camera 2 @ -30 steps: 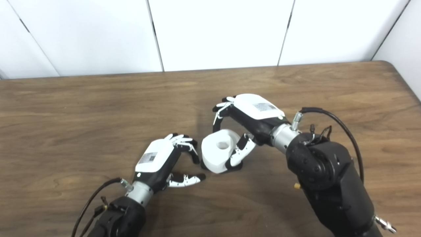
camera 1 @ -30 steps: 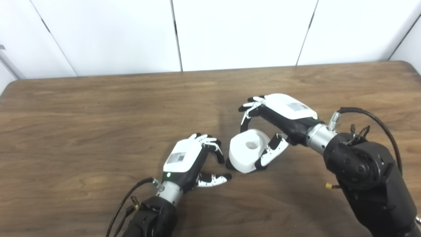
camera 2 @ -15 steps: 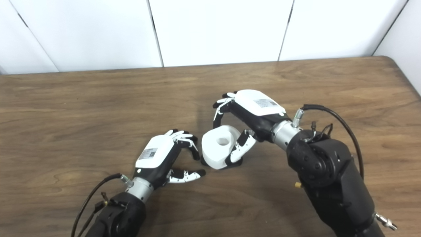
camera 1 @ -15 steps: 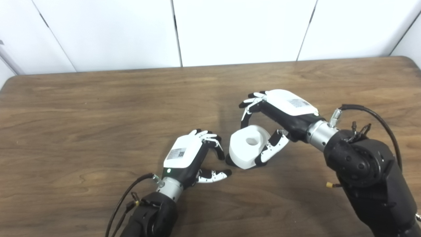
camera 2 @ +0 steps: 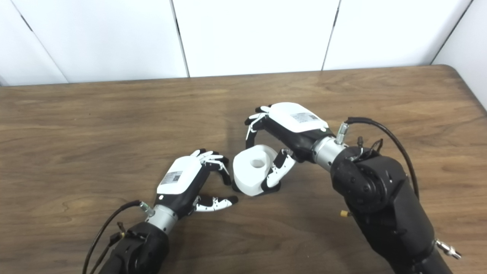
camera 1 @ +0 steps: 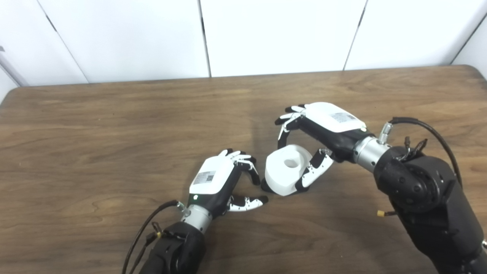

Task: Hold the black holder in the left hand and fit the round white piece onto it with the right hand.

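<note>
On wood table [camera 1: 114, 125], right hand [camera 1: 323, 129] arches around round white piece [camera 1: 287, 171], seemingly pinching it; left hand [camera 1: 224, 182] curls loosely, holding nothing.

**Wooden table with one white piece on it**

A dark brown wooden table [camera 1: 114, 125] fills the scene. Near its middle, the round white piece [camera 1: 286, 173] with a centre hole sits on a black holder [camera 1: 264, 187], mostly hidden beneath it.
</note>
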`<state>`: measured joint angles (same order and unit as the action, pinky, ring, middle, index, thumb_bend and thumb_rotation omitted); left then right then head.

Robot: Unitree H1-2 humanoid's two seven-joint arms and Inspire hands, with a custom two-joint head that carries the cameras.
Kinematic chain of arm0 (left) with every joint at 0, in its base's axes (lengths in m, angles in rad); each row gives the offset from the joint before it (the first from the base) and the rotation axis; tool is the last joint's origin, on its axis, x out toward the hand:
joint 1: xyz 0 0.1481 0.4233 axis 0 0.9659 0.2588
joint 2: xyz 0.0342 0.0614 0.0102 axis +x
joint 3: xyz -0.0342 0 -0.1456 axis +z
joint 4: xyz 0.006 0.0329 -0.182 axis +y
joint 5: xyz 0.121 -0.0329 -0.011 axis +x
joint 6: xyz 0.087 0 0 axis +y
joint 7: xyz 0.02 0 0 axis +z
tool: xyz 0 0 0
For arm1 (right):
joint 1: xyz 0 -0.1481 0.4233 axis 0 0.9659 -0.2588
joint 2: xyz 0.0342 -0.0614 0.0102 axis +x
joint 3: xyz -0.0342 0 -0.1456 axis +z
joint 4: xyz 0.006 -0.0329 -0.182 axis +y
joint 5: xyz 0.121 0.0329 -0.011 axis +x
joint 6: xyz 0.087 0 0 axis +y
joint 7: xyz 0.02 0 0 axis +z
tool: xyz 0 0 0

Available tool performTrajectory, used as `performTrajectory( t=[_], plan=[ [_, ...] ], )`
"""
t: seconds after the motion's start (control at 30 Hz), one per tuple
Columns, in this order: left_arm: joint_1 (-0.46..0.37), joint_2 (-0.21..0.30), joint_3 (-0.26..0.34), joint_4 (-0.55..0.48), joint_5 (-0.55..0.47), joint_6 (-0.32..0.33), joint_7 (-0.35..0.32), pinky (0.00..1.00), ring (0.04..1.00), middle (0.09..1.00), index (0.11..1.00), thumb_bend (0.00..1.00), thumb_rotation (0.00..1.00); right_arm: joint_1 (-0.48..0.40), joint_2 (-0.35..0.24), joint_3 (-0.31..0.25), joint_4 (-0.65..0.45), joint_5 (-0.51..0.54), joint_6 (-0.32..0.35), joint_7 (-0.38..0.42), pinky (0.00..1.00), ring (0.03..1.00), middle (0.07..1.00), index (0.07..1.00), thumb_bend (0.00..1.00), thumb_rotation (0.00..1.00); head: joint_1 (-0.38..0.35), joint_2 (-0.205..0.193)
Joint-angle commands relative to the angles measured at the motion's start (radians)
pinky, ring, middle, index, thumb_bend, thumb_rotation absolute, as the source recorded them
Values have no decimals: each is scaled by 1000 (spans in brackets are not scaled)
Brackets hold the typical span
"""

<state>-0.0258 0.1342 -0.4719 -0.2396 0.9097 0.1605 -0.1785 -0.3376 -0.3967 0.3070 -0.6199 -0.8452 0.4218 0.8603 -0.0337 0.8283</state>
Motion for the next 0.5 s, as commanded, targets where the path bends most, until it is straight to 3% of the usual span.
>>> performTrajectory(
  t=[0.0, 0.07, 0.23, 0.47],
  plan=[
    [-15, -2, -6, -11, 22, 2, -16, 968, 884, 810, 484, 525, 66, -7, -27, 10, 8, -13, -7, 32, 1000, 971, 871, 599, 809, 299, -1, 1],
    [-15, -2, -6, -9, 22, 0, -14, 967, 884, 810, 484, 525, 66, -10, -29, 11, 7, -15, -6, 37, 1000, 974, 875, 626, 889, 341, -1, 3],
    [-14, -4, -5, -11, 19, 4, -18, 970, 886, 811, 484, 525, 65, -16, -23, 9, 4, -22, -9, 43, 1000, 976, 881, 655, 973, 353, -3, 2],
    [-14, -4, -5, -8, 20, 1, -11, 970, 886, 811, 484, 525, 65, -22, -21, 5, -3, -31, 0, 63, 1000, 994, 902, 681, 1000, 370, -3, 2]
  ],
)
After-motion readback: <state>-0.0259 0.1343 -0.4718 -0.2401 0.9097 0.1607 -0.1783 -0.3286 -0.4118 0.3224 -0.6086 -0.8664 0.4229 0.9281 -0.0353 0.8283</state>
